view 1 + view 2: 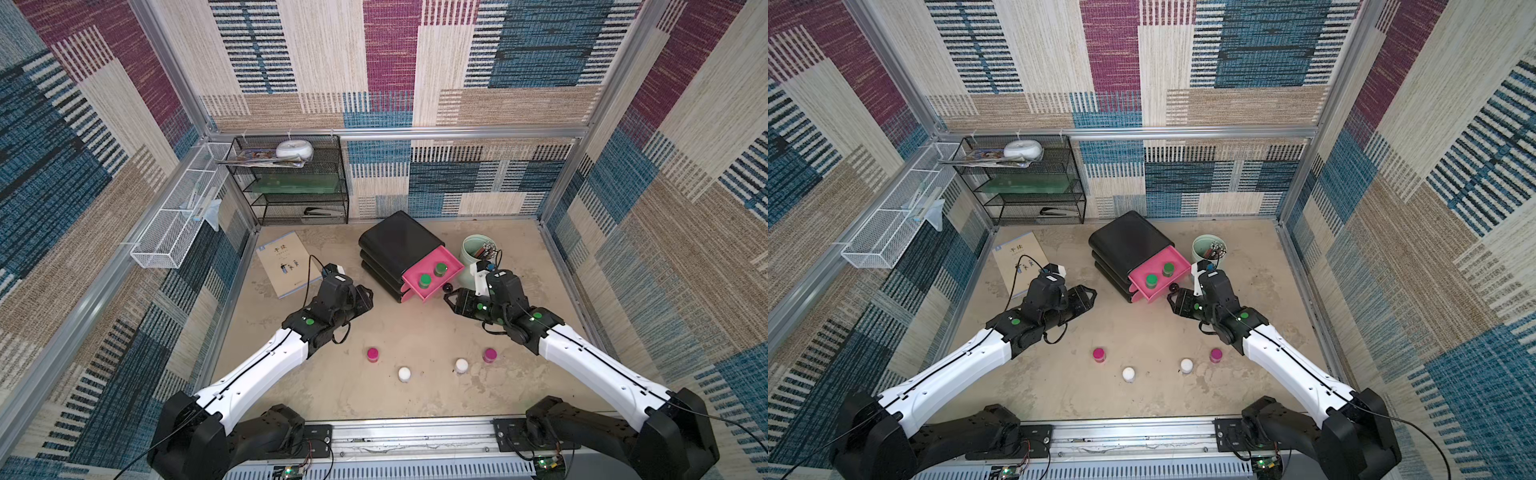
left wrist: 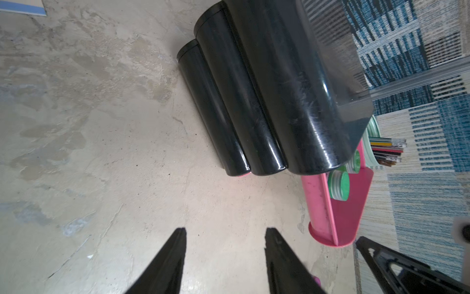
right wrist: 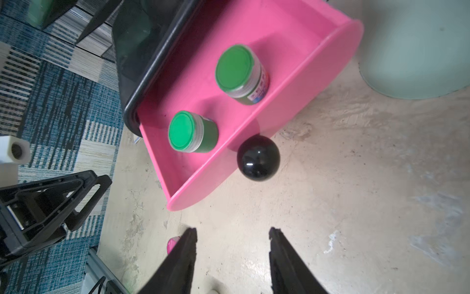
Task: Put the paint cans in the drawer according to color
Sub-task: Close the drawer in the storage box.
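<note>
Right gripper (image 3: 232, 231) stands with its jaws partly parted and empty, just beside the round black knob (image 3: 258, 157) of the pulled-out top drawer (image 1: 432, 294), centre-right in both top views. Left gripper (image 2: 225, 231), likewise parted and holding nothing, hovers left of the drawer unit (image 1: 399, 243). Two green cans (image 1: 424, 280) sit in that pink drawer; magenta cans (image 1: 373, 354) and white cans (image 1: 404, 373) stand lower centre on the table (image 1: 332, 395). A skewed push on the knob would likely slide the light unit or topple the greens.

even bright light, soft shadows; glare streaks on drawer (image 2: 292, 101); top views bend at edges; wrist views slightly soft.
</note>
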{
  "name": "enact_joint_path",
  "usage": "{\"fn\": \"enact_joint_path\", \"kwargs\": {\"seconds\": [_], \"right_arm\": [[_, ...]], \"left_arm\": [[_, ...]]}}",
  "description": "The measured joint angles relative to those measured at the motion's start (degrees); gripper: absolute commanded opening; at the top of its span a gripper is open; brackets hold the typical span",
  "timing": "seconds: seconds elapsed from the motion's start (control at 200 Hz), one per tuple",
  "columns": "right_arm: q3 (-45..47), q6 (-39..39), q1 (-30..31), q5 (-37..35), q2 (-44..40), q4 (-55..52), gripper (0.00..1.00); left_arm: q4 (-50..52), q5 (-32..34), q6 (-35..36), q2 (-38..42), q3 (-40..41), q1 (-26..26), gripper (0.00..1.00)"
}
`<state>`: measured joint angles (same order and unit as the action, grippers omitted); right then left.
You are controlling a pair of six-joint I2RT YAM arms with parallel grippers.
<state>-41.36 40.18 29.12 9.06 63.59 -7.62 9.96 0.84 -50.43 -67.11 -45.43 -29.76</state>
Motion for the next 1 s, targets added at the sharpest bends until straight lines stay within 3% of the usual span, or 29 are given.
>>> {"fn": "enact_joint_path", "kwargs": {"seconds": [0.23,0.501,0.997], "right_arm": [[5.9,0.1,-0.2,0.2,-2.0,7.3,0.45],[9.0,-0.9,-3.4,0.6,-2.3,12.6,0.48],[8.0,-1.1,-6.3,9.4,7.4,23.7,0.40]], "left_arm": [[-2.6,-2.3,1.6,-0.2,1.1,0.0,0.54],[-5.2,-4.2,2.1,0.0,2.8,0.0,0.55],[-10.4,-5.5,-0.1,4.6,9.0,0.0,0.54]]}}
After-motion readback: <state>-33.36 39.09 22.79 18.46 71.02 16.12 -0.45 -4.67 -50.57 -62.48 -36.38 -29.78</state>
